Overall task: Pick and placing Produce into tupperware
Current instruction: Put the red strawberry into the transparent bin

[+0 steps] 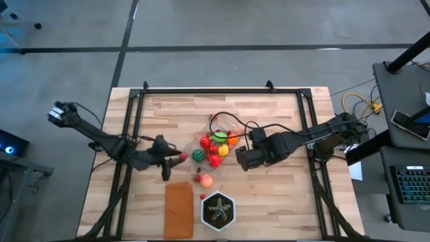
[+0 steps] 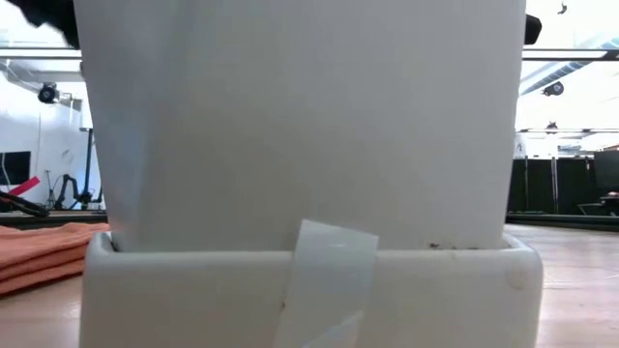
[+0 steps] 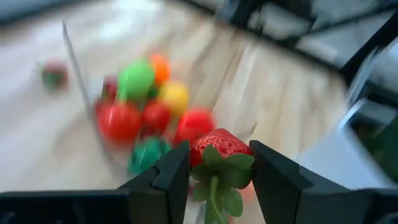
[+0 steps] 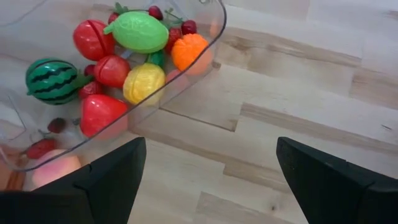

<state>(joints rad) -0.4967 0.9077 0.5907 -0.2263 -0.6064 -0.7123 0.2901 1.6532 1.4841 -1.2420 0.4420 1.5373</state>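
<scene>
The clear tupperware [image 1: 201, 138] stands mid-table, holding several toy pieces: a striped watermelon [image 4: 51, 81], a green lemon [image 4: 140, 31], an orange [image 4: 189, 51], a yellow fruit [image 4: 144, 83] and red ones. My left gripper [image 1: 180, 156] is just left of it, shut on a red toy strawberry [image 3: 219, 148]. My right gripper [image 4: 211, 177] is open and empty at the container's right side [image 1: 239, 158]. A peach-coloured piece [image 1: 206, 180] and three small red pieces [image 1: 203, 196] lie on the table in front of the container. My left gripper pinches the strawberry's red body [image 3: 205, 146] between its two fingers [image 3: 177, 174], one on each side. The green leaves and stem [image 3: 217, 186] point back toward the wrist, the red tip away from it. The fingers come nearly level from the table's left.
A white hexagonal pot with a green star-shaped plant [image 1: 218, 210] stands near the front edge, beside a flat orange-brown rectangle [image 1: 178, 208]. A black frame [image 1: 134, 114] runs along the table's sides. In the low view a white object [image 2: 309, 145] fills the picture.
</scene>
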